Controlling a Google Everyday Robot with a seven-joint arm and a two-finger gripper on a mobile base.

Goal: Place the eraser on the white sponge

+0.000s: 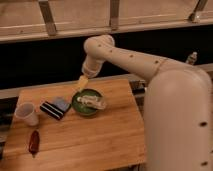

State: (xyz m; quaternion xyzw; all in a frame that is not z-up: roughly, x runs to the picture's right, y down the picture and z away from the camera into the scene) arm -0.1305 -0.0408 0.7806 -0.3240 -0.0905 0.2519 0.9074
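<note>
A wooden table [100, 145] is set before a dark wall. The gripper [82, 83] is held just above the far left rim of the green bowl [80, 109], jaws spread, nothing gripped. The white sponge [92, 102] is laid inside the bowl. The eraser [55, 107] is seen flat just left of the bowl.

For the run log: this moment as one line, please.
gripper: open, empty, by far rim of green bowl | eraser: on table, left of bowl | white sponge: in bowl | eraser not yet grasped
</note>
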